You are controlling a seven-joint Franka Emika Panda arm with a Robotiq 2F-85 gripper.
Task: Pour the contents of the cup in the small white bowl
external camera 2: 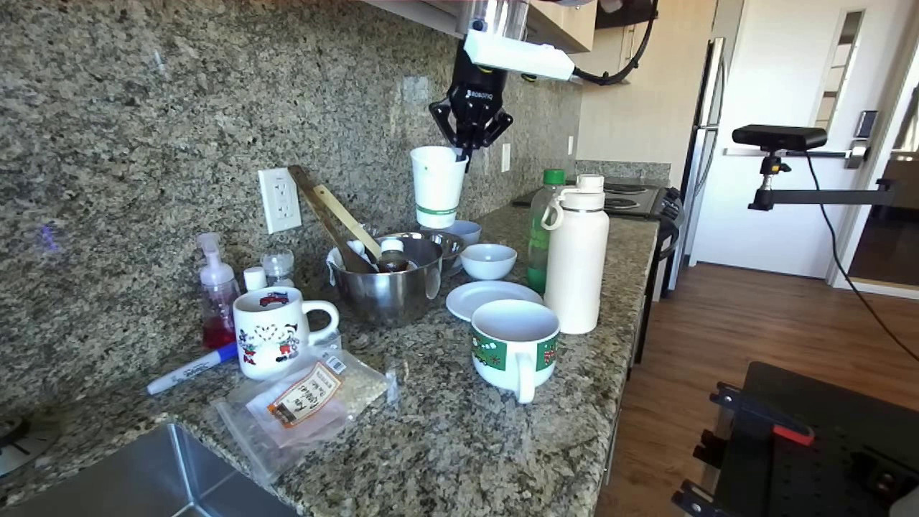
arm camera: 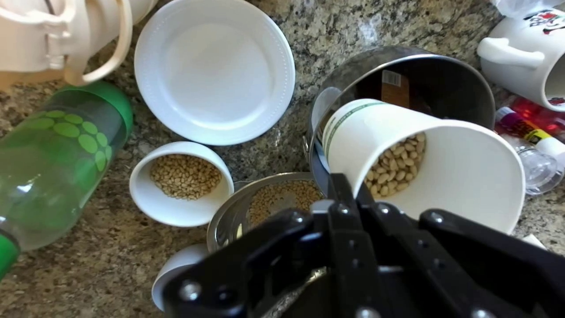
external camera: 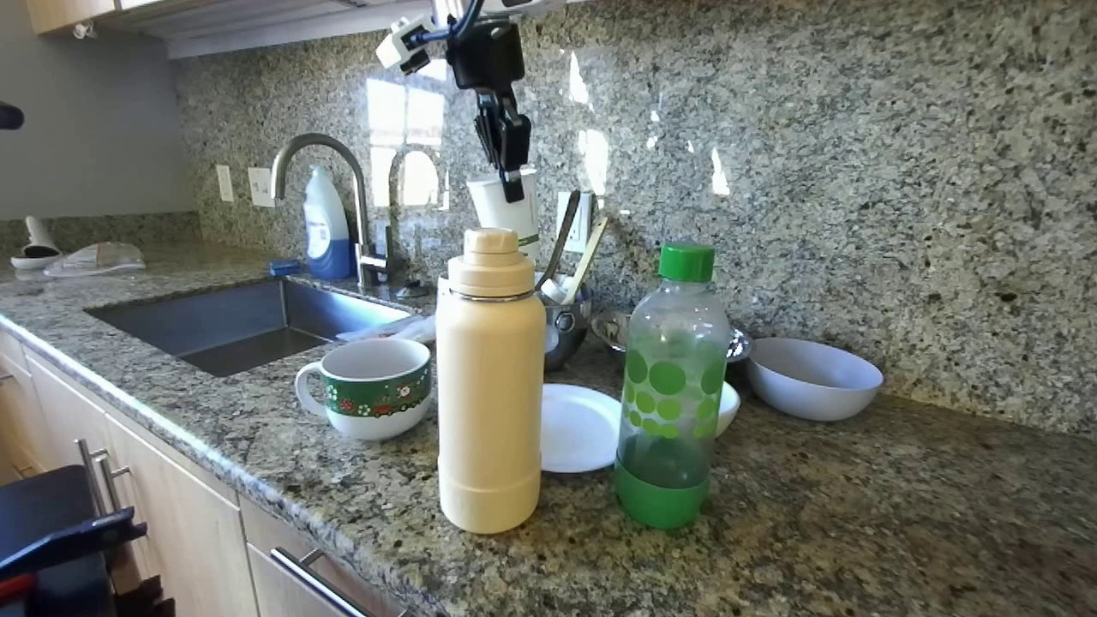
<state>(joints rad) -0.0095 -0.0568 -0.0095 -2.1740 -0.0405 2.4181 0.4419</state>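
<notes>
Over the speckled granite counter [external camera: 857, 523], apparently towards its back edge, the nearly closed black gripper [external camera 2: 465, 154] pinched the cylindrical white cup [external camera 2: 437, 188] below by its rim.

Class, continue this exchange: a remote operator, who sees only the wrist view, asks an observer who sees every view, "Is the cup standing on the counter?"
Observer: No, in both exterior views the cup is up in the air, off the counter.
Operator: Does anything stick up out of the larger metal bowl?
Observer: Yes, two long utensil handles lean up out of it.
Operator: Is anything near the cream flask, outside my picture?
Observer: Yes, a mug with a green band stands upright near it.
</notes>
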